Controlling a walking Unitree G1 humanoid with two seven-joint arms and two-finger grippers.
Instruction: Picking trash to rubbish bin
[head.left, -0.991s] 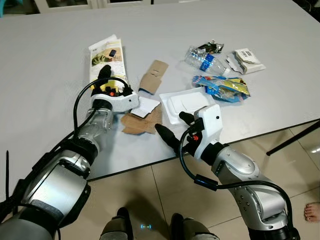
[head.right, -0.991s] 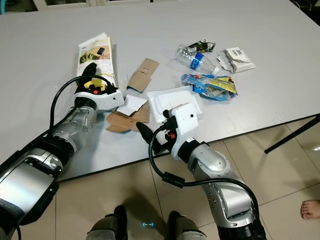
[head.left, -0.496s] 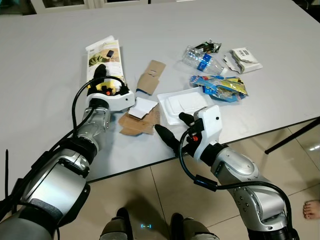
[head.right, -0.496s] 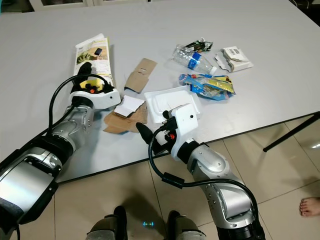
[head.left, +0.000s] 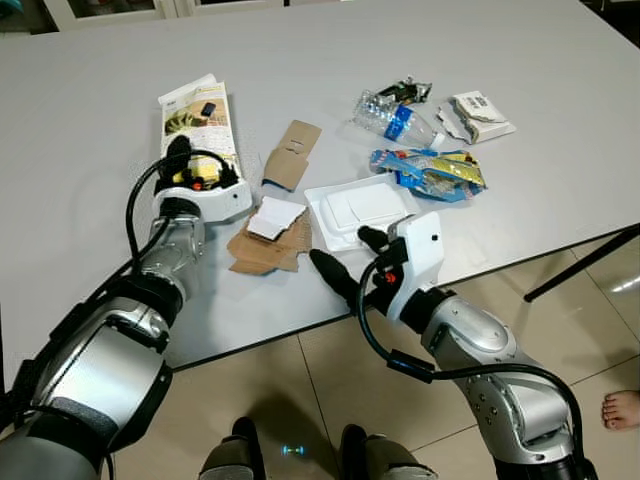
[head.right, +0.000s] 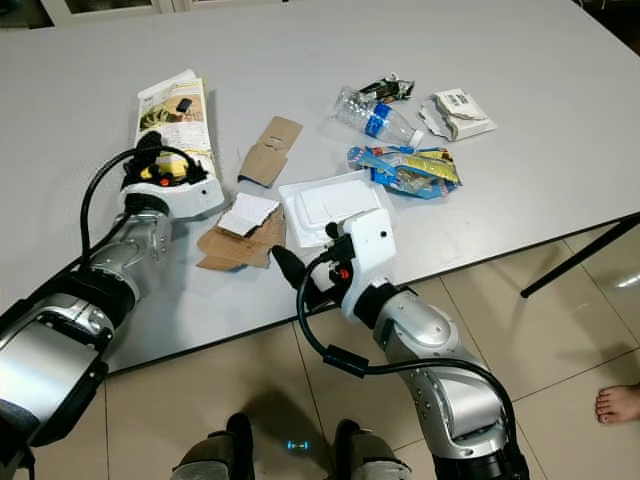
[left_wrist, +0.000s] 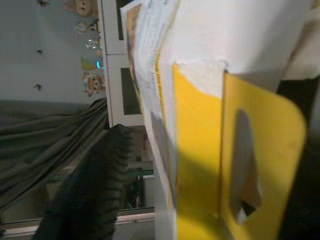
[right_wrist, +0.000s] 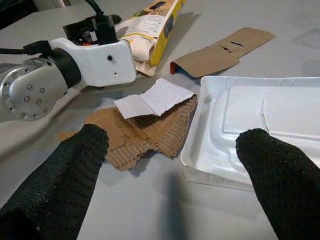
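- The right gripper (head.left: 345, 258) hovered over the near edge of the grey table (head.left: 90, 260), its two black fingers (right_wrist: 274, 172) spread wide apart and holding nothing.
- Just beyond it lay a white foam tray (head.left: 362, 208), shallow and rectangular, with a raised panel in its middle.
- Beside the tray, toward the robot's left, sat a torn piece of brown corrugated cardboard (head.left: 262, 250) with a folded white paper (head.left: 275, 216) on top.
- The left gripper (head.left: 185, 165) rested at the near end of a long printed carton (head.left: 195, 115), yellow and white; whether its fingers were open or closed could not be told.
- Further in lay a flat brown cardboard sleeve (head.left: 291, 155) and a crumpled blue-and-yellow snack bag (head.left: 432, 170).
- Farthest off were a crushed clear plastic bottle (head.left: 393, 116) with a blue label, a dark wrapper (head.left: 410, 90), and a small crumpled white box (head.left: 478, 113).
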